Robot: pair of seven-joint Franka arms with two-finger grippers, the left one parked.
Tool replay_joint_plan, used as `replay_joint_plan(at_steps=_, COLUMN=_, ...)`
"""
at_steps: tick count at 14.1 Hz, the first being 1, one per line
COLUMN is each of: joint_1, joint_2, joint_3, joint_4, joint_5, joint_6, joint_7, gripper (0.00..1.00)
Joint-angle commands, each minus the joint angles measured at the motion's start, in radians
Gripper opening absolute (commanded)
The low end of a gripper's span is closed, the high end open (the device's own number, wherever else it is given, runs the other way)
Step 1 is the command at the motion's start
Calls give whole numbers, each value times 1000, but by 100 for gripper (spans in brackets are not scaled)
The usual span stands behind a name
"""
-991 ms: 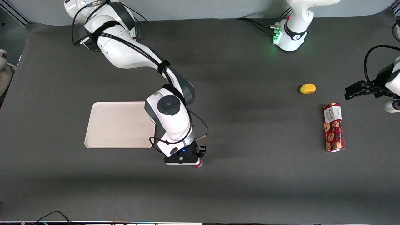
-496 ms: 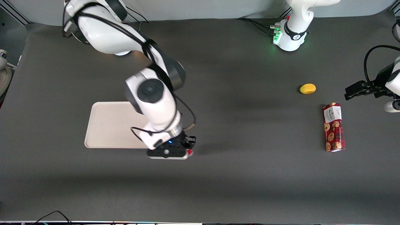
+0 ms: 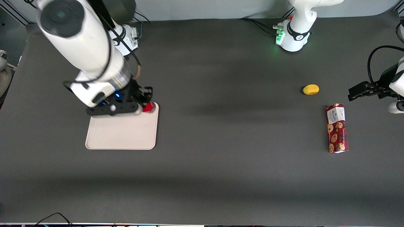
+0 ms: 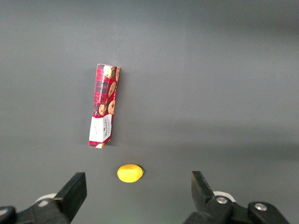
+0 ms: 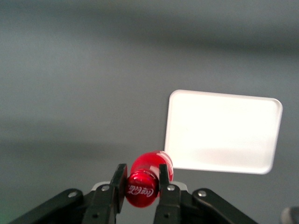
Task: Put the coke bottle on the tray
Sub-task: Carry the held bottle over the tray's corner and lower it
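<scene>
I see the coke bottle [image 5: 145, 179] pinched between the two fingers of my claw [image 5: 142, 183], held in the air above the corner of the tray [image 3: 123, 132] that lies farthest from the front camera. The cream tray rests flat on the dark desk [image 3: 221, 164]. Toward the parked arm's end lie a red cookie box [image 3: 337, 128] and a yellow lemon [image 3: 311, 89].

Tool [image 3: 143, 105] carried coke bottle [image 3: 148, 107] up, now over tray [image 3: 123, 132] corner.
</scene>
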Motion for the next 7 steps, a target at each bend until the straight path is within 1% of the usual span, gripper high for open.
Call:
replay_joint_plan(at_steps=1, joint_1=-64, joint_2=-218, joint_3=-5, joint_4=-270, joint_5=28, joint_6=-3, joint_7=-91, gripper=0)
replay_joint_plan(at_steps=2, joint_1=-81, joint_2=-284, joint_3=-43, joint_4=-365, joint_5=42, joint_6=28, joint_7=-172, gripper=0)
replay_joint_plan(at_steps=4, joint_1=-72, joint_2=-416, joint_3=-219, joint_4=-528, joint_5=137, joint_6=101, joint_7=-356, gripper=0)
replay_joint_plan(at_steps=5, joint_1=-70, joint_2=-470, joint_3=-274, joint_4=-606, joint_5=148, joint_6=138, joint_7=-442, gripper=0)
replay_joint_plan(at_steps=7, joint_1=-70, joint_2=-543, joint_3=-346, joint_4=-744, joint_5=148, joint_6=204, joint_7=-551, gripper=0)
